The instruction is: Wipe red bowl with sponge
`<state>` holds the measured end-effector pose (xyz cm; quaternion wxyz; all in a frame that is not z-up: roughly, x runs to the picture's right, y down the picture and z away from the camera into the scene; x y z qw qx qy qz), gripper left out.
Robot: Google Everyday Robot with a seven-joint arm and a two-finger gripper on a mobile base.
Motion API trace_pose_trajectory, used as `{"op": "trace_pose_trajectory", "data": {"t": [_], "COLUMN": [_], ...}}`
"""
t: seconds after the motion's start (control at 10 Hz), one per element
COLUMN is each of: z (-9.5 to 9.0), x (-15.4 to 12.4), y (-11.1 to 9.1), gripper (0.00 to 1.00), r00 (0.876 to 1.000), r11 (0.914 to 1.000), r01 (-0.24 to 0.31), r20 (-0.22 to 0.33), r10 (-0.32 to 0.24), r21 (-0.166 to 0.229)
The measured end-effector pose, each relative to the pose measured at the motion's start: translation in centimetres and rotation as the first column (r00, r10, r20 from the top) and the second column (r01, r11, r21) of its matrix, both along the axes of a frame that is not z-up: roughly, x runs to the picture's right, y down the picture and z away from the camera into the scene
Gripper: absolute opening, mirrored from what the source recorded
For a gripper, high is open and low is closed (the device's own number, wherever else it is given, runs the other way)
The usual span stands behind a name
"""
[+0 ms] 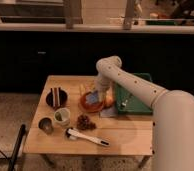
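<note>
camera view, largest first: wooden table (125,137), carrying everything below. white arm (140,92) reaching in from the right, bent at the elbow near the table's back edge, forearm pointing down to the bowl. green tray (137,102) at the right rear, behind the arm. red bowl (86,104) near the middle of the table, gripper (97,94) lowered right over it, at its right rear part. pale cloth (109,111) just right of the bowl. dark bowl (56,97) with brown sticks to the left. white cup (62,116) and small grey cup (45,125) at front left. sponge (92,98) held in the gripper, over the red bowl. the end effector is closed.
</note>
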<state>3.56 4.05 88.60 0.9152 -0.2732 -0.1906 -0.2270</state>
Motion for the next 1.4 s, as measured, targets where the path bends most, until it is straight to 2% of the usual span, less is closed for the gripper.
{"op": "trace_pose_trajectory", "data": {"t": [0.3, 0.6, 1.0, 1.2, 1.4], "z": [1.8, 3.3, 4.7, 4.2, 3.1], "x": [0.0, -1.1, -6.3, -6.4, -5.3], "y": [-2.2, -2.2, 0.0, 1.2, 2.1], "gripper": [0.0, 0.0, 0.0, 0.0, 0.0], "r00": [1.0, 1.0, 0.992, 0.987, 0.985], "r11": [0.9998, 0.9999, 0.9932, 0.9881, 0.9859], "r01": [-0.01, 0.01, 0.105, 0.138, 0.148], "r20": [-0.016, -0.004, 0.072, 0.096, 0.102], "r10": [0.01, -0.01, -0.101, -0.131, -0.14], "r21": [0.018, 0.0, -0.05, -0.069, -0.079]}}
